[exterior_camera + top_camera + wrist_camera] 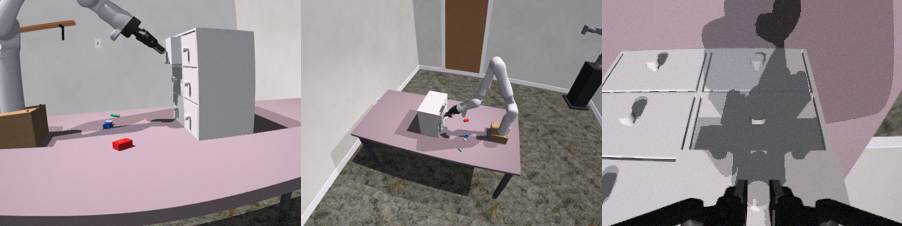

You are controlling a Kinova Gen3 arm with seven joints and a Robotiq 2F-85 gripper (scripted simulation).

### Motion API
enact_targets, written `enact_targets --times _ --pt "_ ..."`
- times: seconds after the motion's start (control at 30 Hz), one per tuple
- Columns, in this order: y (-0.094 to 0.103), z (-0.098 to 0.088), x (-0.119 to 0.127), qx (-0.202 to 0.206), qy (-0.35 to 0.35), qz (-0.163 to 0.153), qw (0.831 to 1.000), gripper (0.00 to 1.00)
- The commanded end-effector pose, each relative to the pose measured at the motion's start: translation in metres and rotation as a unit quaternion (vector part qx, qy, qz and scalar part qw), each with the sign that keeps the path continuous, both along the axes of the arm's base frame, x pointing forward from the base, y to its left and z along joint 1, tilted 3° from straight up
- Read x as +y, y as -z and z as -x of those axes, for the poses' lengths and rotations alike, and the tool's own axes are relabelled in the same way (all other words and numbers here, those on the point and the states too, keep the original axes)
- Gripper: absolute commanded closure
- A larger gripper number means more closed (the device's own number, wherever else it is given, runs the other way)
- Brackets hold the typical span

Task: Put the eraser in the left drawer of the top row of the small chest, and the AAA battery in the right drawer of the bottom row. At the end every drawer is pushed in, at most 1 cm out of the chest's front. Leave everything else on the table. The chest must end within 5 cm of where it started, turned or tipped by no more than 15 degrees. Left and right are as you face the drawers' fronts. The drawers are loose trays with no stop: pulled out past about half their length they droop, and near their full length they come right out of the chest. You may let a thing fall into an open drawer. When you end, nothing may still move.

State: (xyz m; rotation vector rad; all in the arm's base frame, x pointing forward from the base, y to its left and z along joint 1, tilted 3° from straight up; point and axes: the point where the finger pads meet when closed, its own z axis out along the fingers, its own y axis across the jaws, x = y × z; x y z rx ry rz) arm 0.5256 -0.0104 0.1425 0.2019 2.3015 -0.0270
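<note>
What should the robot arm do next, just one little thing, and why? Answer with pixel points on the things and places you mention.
I'd have the gripper (446, 114) (164, 52) (758, 193) ease the top-left drawer (441, 119) (176, 50) (809, 172) slightly farther out, stopping before it droops: its fingers grip the knob (758, 192), the drawer seems only partly open, and the eraser (465, 137) (108, 124) lies on the table.

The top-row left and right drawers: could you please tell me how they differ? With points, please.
The left drawer (441, 120) (176, 50) (809, 175) juts out; the right drawer (446, 106) (191, 40) (642, 185) sits pushed in. The pincer (445, 115) (163, 51) (758, 193) grips the left drawer's knob (758, 190); the right drawer's is free. Both are white.
</note>
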Motion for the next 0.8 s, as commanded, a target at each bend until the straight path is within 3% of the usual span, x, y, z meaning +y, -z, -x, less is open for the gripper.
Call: enact_targets --times 0.0,0.77 --pt "-0.001 0.003 0.001 0.0 -0.001 0.0 1.0 0.87" --pt "-0.002 0.029 0.005 0.0 -0.001 0.0 1.0 0.87"
